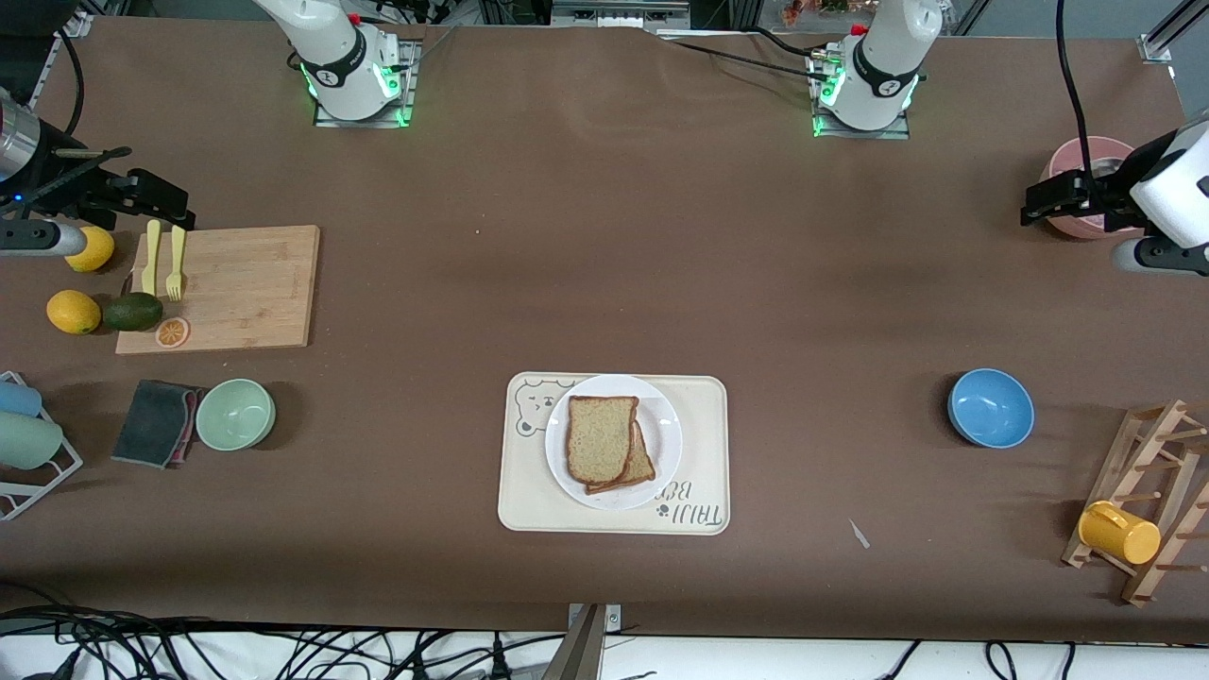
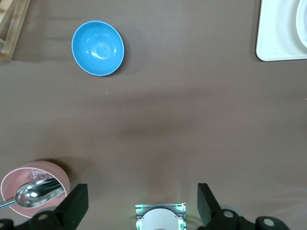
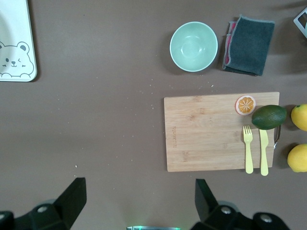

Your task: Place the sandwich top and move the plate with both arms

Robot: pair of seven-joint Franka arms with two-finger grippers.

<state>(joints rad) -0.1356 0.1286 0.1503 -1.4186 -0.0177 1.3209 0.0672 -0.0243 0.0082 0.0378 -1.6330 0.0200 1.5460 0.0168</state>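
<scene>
Nearby, tray (image 1: 704, 453) bears plate (image 1: 661, 416); bowls (image 1: 990, 407) flank, seemingly unobstructed.

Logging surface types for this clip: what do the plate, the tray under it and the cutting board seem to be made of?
Plate: looks like glazed ceramic or melamine; plain white, smooth, with a faint sheen. I can't tell which.
Tray: probably matte plastic; cream, rounded corners, with a printed bear and lettering.
Cutting board: wood or bamboo, unvarnished look; pale tan with visible lengthwise grain strips.
</scene>
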